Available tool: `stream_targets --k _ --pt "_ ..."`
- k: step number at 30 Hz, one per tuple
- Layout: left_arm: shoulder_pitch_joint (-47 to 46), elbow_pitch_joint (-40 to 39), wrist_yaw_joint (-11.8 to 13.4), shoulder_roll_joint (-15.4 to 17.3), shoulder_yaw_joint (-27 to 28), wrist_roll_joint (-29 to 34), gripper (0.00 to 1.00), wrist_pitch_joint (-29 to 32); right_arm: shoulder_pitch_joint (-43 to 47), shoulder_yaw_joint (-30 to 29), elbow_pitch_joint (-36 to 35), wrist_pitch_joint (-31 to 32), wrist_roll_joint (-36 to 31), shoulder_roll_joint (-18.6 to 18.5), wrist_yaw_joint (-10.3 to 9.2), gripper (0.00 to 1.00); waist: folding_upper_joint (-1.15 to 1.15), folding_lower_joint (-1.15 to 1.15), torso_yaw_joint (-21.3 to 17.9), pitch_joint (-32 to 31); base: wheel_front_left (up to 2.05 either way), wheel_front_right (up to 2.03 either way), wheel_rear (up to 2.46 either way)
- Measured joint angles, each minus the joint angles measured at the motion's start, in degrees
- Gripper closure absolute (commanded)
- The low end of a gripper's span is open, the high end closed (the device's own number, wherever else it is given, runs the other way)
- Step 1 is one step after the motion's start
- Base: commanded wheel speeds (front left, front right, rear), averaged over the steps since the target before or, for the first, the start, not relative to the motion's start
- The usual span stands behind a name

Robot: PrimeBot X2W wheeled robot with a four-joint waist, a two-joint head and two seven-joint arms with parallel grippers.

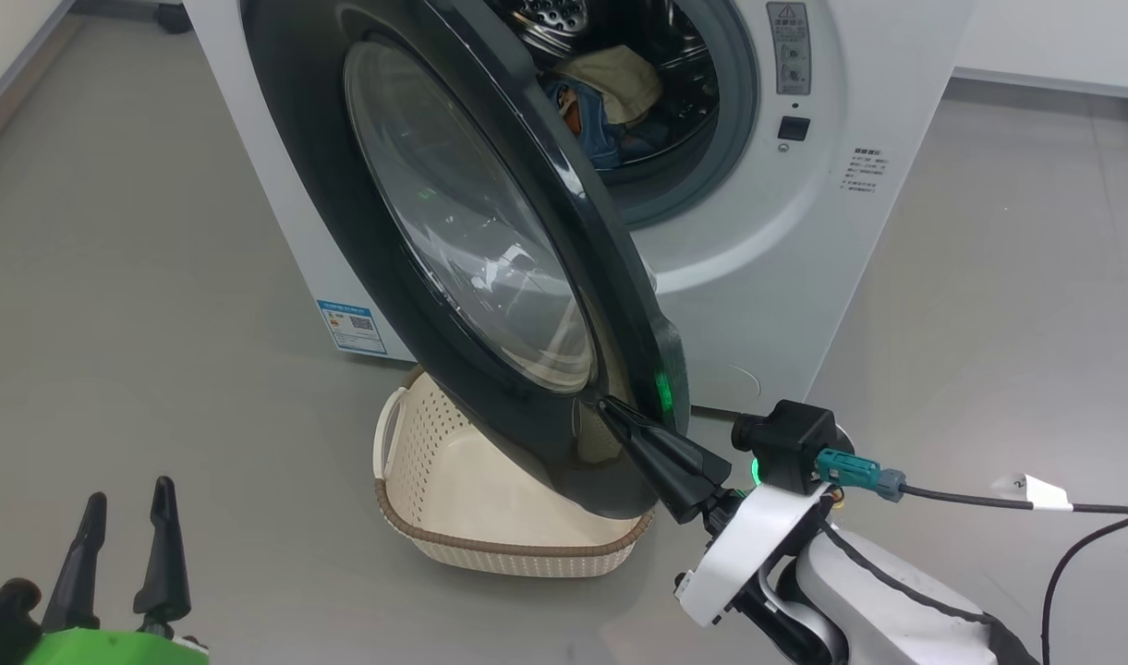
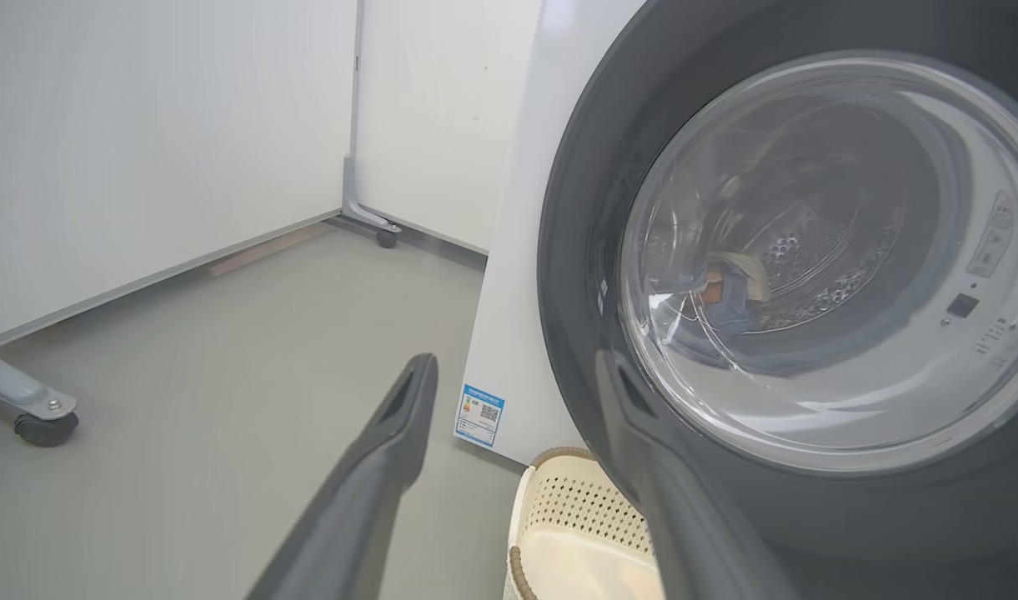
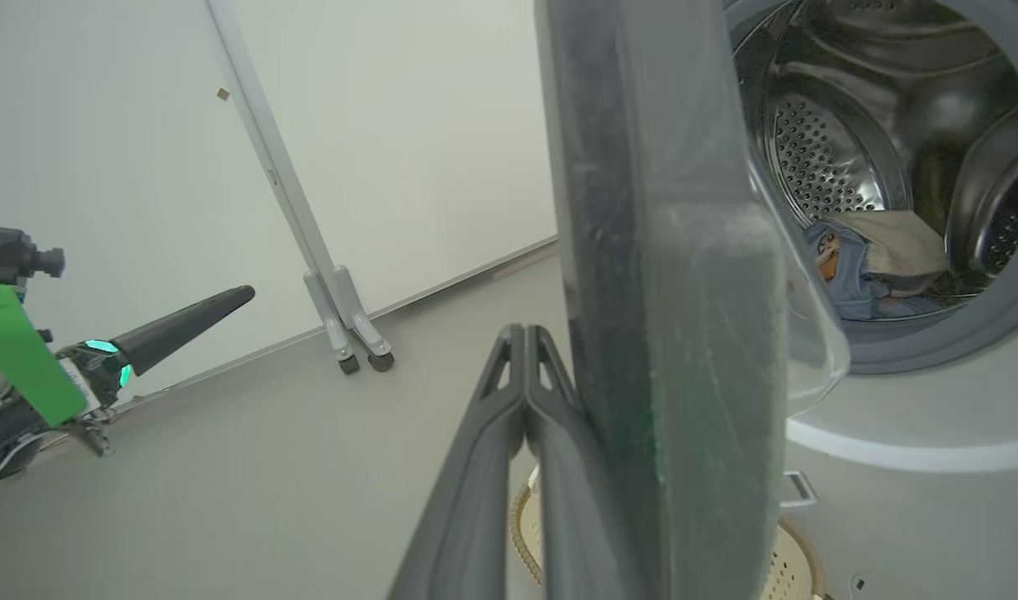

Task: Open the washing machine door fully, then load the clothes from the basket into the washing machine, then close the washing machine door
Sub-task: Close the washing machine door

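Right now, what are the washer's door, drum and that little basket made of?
The washing machine door: glossy black rim, likely plastic; the bulging clear centre reflects sharply, so probably glass. The drum: shiny perforated metal, apparently stainless steel. The basket: matte cream plastic with moulded rows of holes; its brown woven-look rim seems moulded too.

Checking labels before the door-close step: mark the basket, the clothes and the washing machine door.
basket (image 1: 527, 549): head view, brown front rim.
clothes (image 1: 619, 83): head view, cream fabric on top.
washing machine door (image 1: 471, 240): head view, glass bowl centre.
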Motion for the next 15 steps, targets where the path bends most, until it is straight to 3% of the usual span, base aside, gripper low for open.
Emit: stream_targets --k 15 --pt "-0.1 -1.4 0.0 0.1 -0.3 -0.5 0.0 0.0 -2.3 -4.6 6.4 0.1 1.0 -1.8 0.45 1.0 0.0 0.0 1.0 4.2 0.0 0.0 0.0"
